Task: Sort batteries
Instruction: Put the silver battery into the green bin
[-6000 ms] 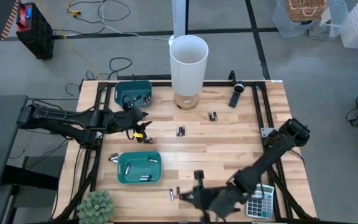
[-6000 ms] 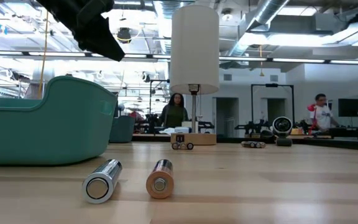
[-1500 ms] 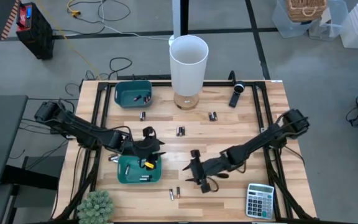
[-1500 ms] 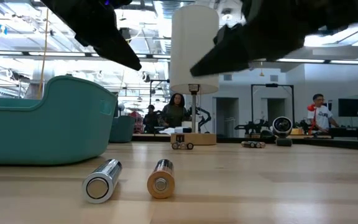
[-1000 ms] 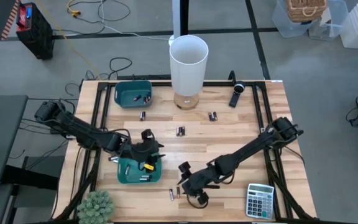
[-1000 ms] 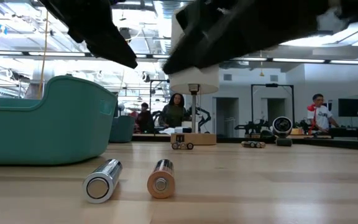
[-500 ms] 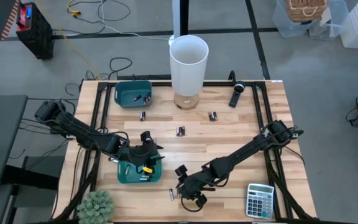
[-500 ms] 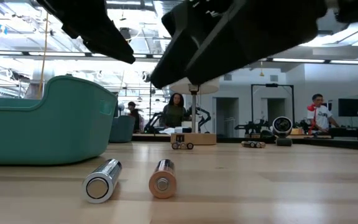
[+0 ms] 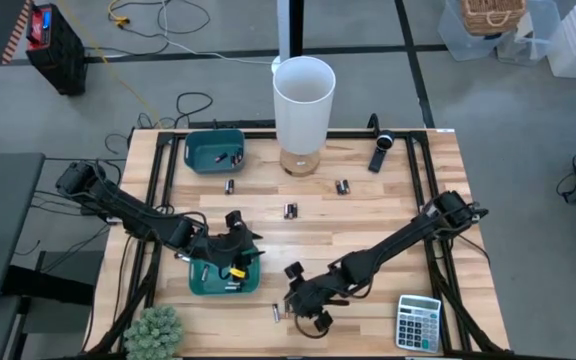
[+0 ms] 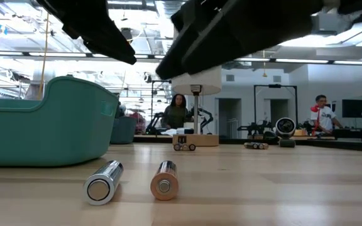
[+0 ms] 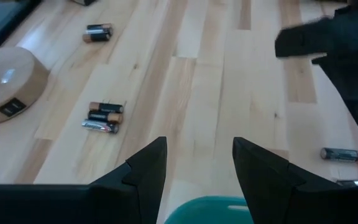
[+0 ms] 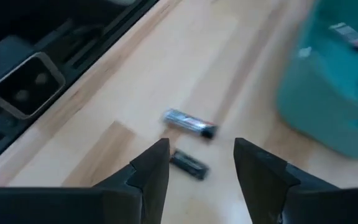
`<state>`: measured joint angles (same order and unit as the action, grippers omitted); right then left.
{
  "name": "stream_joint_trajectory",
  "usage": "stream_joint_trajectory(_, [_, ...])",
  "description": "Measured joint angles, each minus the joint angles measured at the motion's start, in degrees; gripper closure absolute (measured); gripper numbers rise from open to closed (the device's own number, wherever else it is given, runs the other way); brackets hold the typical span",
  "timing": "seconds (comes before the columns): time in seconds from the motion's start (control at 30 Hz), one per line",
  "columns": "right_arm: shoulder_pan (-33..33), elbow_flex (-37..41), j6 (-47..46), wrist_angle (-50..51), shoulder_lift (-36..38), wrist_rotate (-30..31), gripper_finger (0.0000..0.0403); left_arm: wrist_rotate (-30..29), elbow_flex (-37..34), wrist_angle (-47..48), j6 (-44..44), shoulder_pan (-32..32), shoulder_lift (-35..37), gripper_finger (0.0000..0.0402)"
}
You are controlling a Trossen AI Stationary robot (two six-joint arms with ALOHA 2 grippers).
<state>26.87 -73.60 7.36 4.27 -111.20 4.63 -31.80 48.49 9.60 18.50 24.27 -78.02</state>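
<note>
My right gripper (image 9: pixel 302 313) has come down by the near teal bin (image 9: pixel 197 284) and now hangs low just beside that bin's outer corner; in the last half second it has barely shifted. Its fingers (image 12: pixel 151 171) stand apart with nothing between them, and the two loose batteries (image 9: pixel 279 312) lie side by side on the wood directly ahead of the tips, close but untouched, the silvery one (image 12: pixel 189 122) nearer the bin and the dark one (image 12: pixel 188 163) nearer me. My left gripper (image 9: pixel 230 262) has stayed over that same bin, fingers (image 11: pixel 146 167) spread and empty above its rim. Several batteries lie inside the bin, one more (image 9: pixel 182 255) rests just outside its far left corner, and three small clusters (image 9: pixel 290 210) sit well beyond the bin toward the white lamp (image 9: pixel 303 110).
</note>
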Motion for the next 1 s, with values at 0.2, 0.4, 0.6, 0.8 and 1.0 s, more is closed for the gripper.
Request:
stream_joint_trajectory(0.2, [-2.4,17.1,-3.0,-16.0,12.2,7.7,0.0216,-10.3,0.0,3.1,9.0,-0.4,0.0,0.0223])
stream_joint_trajectory(0.4, [-3.4,36.2,-8.5,-27.3,27.2,17.2,0.0216,-13.2,0.0,14.0,23.5,-6.3,0.2,0.0223])
stream_joint_trajectory(0.6, [-3.4,44.2,-10.5,-30.0,35.1,20.0,0.0216,-7.3,0.9,26.9,26.3,-9.9,1.4,0.0223])
stream_joint_trajectory(0.8, [-5.4,45.1,-2.6,-30.3,37.4,20.1,0.0217,-0.1,8.6,49.8,30.8,-11.0,3.5,0.0223])
stream_joint_trajectory(1.0, [-11.6,45.1,7.4,-35.0,37.4,18.1,0.0217,0.9,13.0,63.8,36.4,-12.3,3.5,0.0223])
